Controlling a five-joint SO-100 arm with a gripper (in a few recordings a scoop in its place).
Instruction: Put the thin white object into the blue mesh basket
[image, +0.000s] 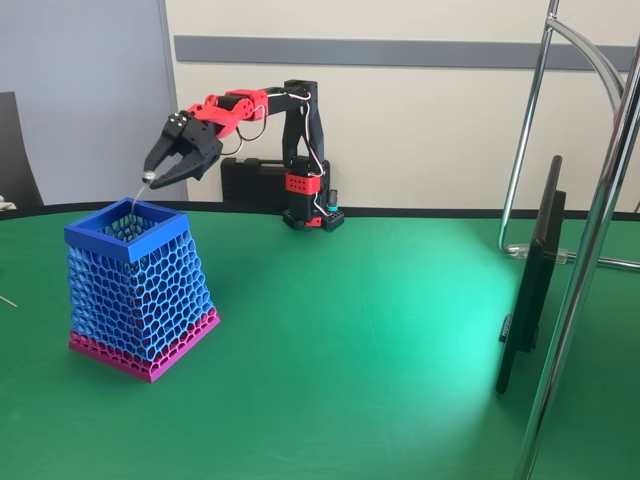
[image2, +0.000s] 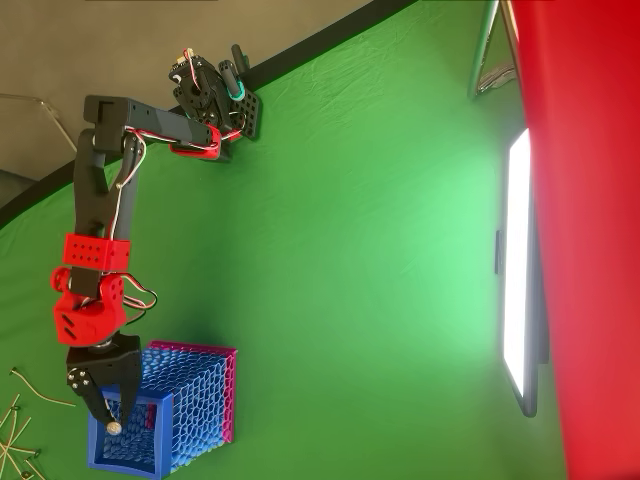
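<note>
The blue mesh basket (image: 140, 285) stands upright on the green table at the left, with a solid blue square rim and a magenta base band; from overhead the basket (image2: 190, 410) sits at the bottom left. My red-and-black gripper (image: 150, 181) hangs just above the rim's back-left part, slightly open around the thin white object (image: 137, 198), whose strand curves down from the fingertips toward the basket's opening. Overhead, the gripper (image2: 112, 424) lies over the opening, and the thin white object's small pale knob (image2: 115, 428) shows at the fingertips.
A black case (image: 255, 185) stands behind the arm's base (image: 310, 215). A dark monitor (image: 530, 280) and a chrome stand (image: 590, 250) take up the right side. Several pale sticks (image2: 15, 420) lie left of the basket in the overhead view.
</note>
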